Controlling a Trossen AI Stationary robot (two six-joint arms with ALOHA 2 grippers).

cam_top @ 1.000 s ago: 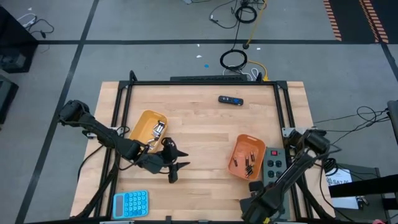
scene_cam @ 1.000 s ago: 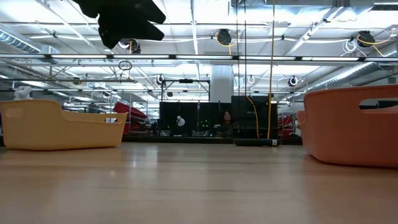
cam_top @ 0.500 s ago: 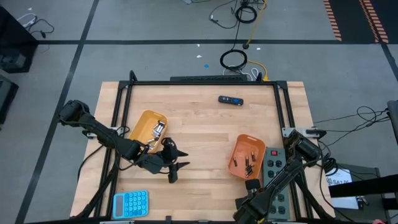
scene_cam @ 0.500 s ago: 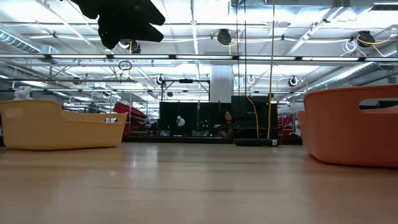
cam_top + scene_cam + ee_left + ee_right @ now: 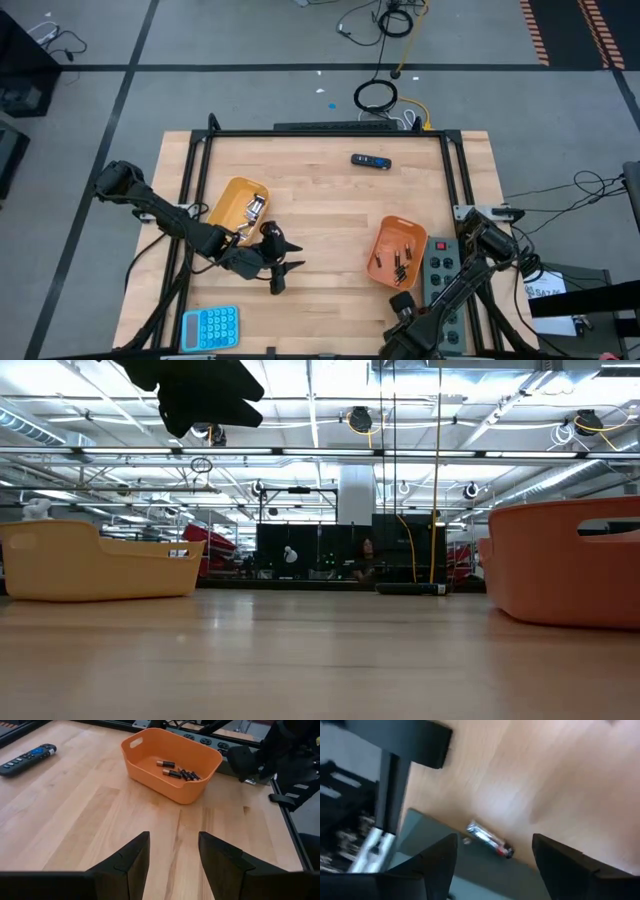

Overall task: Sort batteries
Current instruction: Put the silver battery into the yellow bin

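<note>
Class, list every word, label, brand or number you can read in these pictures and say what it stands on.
None can be read.
White label beside the table's right edge: dark print, too small.
Blue calculator: keys too small.
Remote control: buttons too small.
Batteries in the orange tray: no legible markings.

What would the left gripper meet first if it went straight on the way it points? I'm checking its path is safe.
The left gripper, fingers open and empty, points across bare table toward the orange tray holding dark batteries. The tray's near wall would probably come first, though depth is hard to judge.
</note>
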